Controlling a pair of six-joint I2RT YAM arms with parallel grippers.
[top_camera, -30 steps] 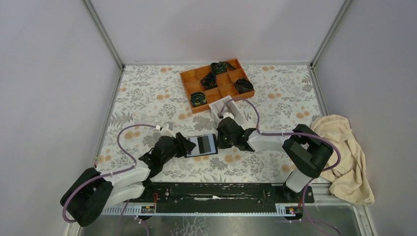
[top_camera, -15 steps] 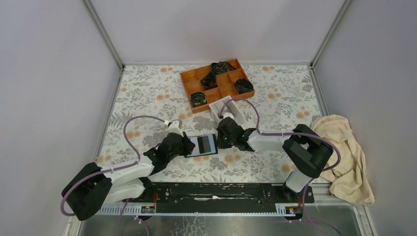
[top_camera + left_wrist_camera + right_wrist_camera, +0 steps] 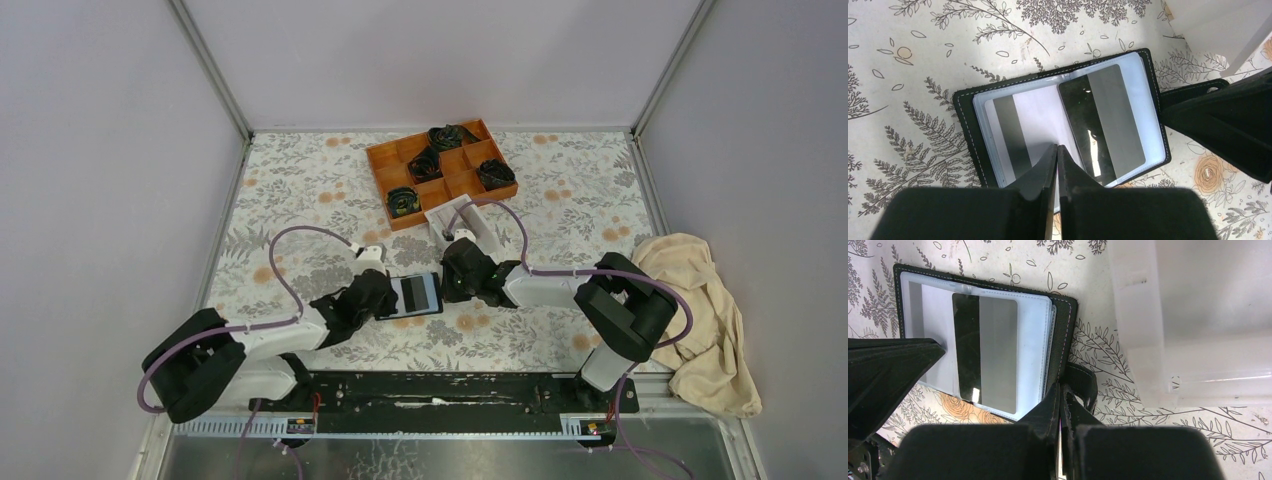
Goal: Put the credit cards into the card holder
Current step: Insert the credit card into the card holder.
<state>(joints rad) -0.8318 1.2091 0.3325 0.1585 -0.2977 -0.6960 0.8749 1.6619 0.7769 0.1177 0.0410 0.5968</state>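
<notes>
The black card holder (image 3: 412,296) lies open on the floral table between both grippers. In the left wrist view its clear pockets (image 3: 1028,100) hold two credit cards: one grey with a dark stripe on the right (image 3: 1108,120) and one pale on the left (image 3: 1005,132). My left gripper (image 3: 1057,148) is shut, its tips on the holder's middle fold. My right gripper (image 3: 1060,389) is shut, its tips at the holder's right cover beside the clasp strap (image 3: 1084,382). The striped card (image 3: 993,352) also shows in the right wrist view. No loose cards are in view.
A white open-top box (image 3: 470,222) stands just behind the right gripper. An orange compartment tray (image 3: 452,186) with dark rolled items sits at the back. A beige cloth (image 3: 700,320) lies at the right edge.
My left gripper has turned, lowered a little and closed, staying at the open holder. The right arm and the holder have not moved.
</notes>
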